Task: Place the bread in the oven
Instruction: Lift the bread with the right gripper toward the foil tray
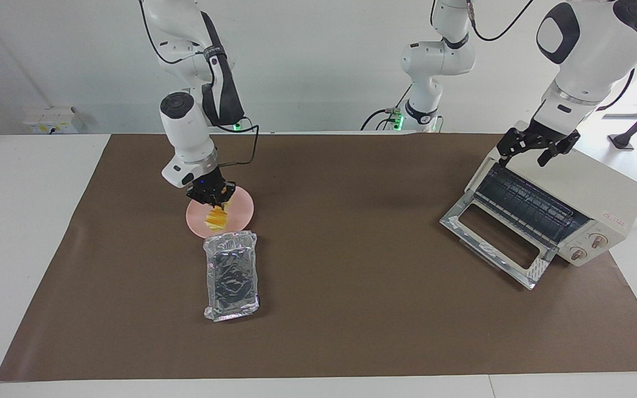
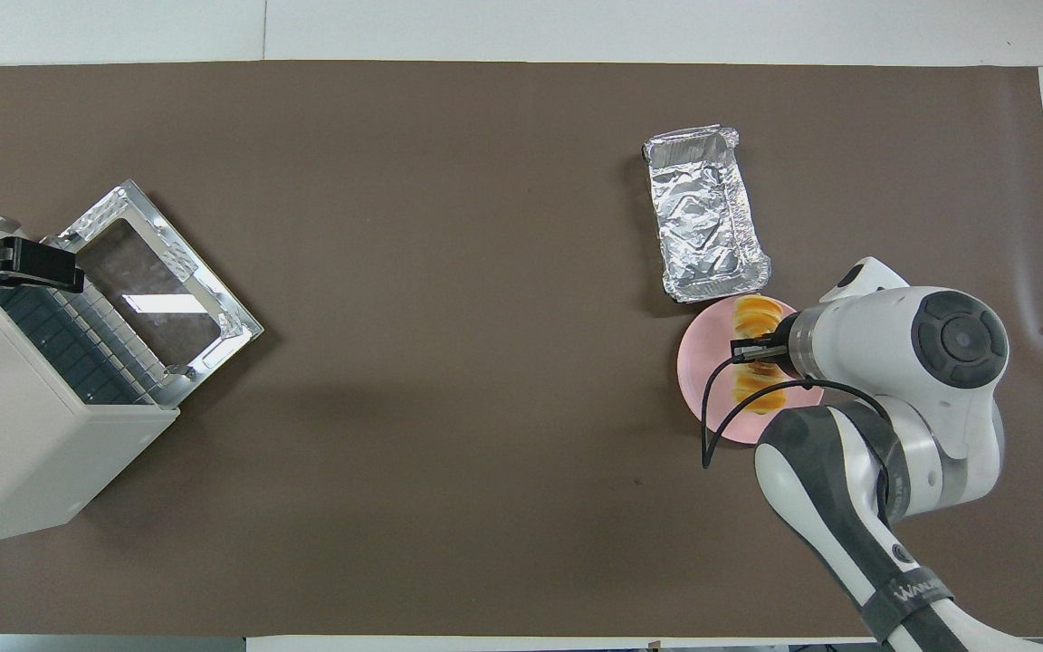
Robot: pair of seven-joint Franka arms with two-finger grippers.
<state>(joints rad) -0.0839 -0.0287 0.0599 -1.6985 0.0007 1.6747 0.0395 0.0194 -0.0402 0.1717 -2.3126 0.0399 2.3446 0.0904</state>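
The bread, a small golden-yellow ridged loaf, hangs tilted just above the pink plate. My right gripper is shut on its middle. From overhead the right gripper crosses the bread over the plate. The cream-white oven stands at the left arm's end of the table. Its glass door lies folded down and the dark rack shows inside. My left gripper hovers open over the oven's top edge. Overhead, that left gripper sits above the oven mouth.
A crinkled silver foil tray lies right beside the plate, farther from the robots; overhead the foil tray nearly touches the plate's rim. Brown paper covers the table between plate and oven. A third white arm stands at the back.
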